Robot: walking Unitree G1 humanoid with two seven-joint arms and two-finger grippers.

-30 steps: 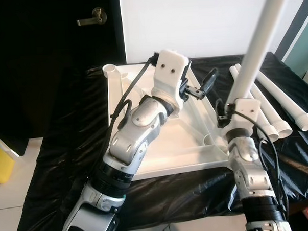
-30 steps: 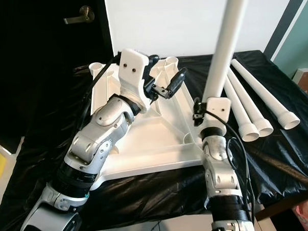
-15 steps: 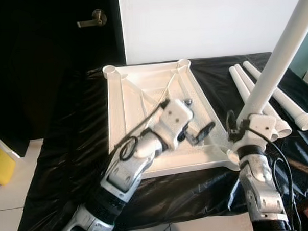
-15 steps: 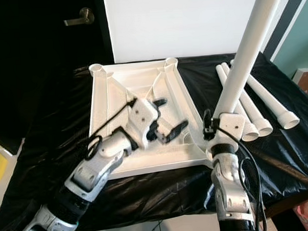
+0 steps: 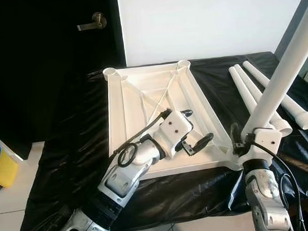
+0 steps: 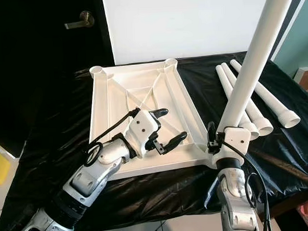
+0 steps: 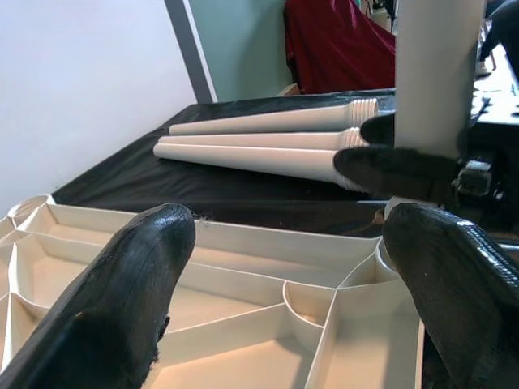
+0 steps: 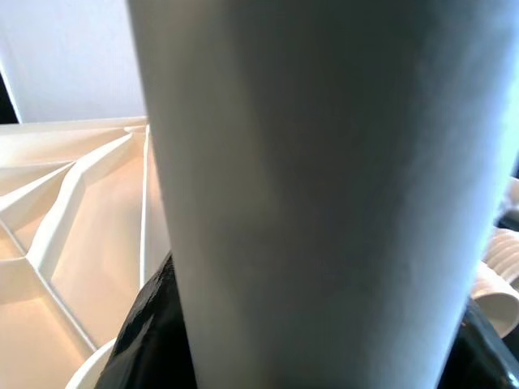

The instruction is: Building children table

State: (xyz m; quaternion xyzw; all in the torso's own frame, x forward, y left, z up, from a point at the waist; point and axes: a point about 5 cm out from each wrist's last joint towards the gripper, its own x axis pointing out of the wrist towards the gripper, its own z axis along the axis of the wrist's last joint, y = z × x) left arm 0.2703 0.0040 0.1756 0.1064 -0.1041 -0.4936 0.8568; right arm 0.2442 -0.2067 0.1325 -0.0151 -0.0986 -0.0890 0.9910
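Note:
A white tabletop (image 5: 124, 111) lies upside down on the black-covered table, ribs and corner sockets facing up. My right gripper (image 5: 248, 136) is shut on a long white table leg (image 5: 282, 74), low on its shaft. The leg leans up to the right, its foot at the tabletop's near right corner. My left gripper (image 5: 198, 125) hovers open over the near right part of the tabletop, holding nothing. In the left wrist view its fingers (image 7: 122, 308) frame the tabletop's ribs. Three more legs (image 5: 260, 95) lie side by side on the right.
A black sheet (image 5: 78, 129) covers the table. Behind it are a dark door with a handle (image 5: 93, 21) and a white wall. A yellow object (image 5: 0, 168) stands on the floor at the left. A brownish sheen (image 5: 299, 165) lies near the right edge.
My left arm has dropped and pulled back from the tabletop's far right to its near right part. The held leg leans further right, and my right arm sits lower.

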